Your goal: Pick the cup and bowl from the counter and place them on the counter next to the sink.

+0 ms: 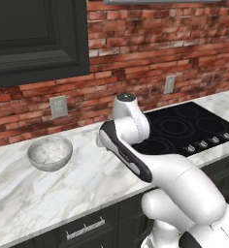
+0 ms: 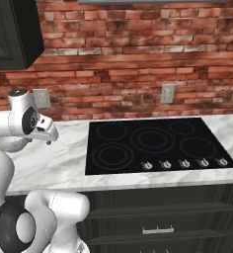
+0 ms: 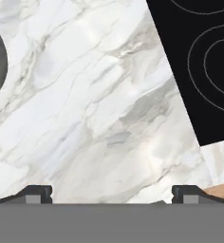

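Nearest the base, the white arm (image 1: 184,193) is rising from its pedestal and folding forward over the front edge of the counter (image 1: 34,203), its dark-jointed elbow bending above the marble just left of the black cooktop (image 1: 184,128). In the hand view the gripper (image 3: 111,194) is looking straight down on bare veined marble, its two dark fingertips (image 3: 35,193) standing wide apart with nothing between them: released, grasping nothing. A broad stretch of open counter is lying below and around the hand, bounded on one side by the straight edge of the cooktop and on the other by a curved grey rim at the frame's border, which is probably the bowl. Farther left in the left base view, the bowl (image 1: 50,153) is sitting upright on the marble, well apart from the arm and near the brick wall (image 1: 136,48). Behind it, a wall outlet (image 1: 58,106) is showing on the brick, below a dark upper cabinet (image 1: 34,38).
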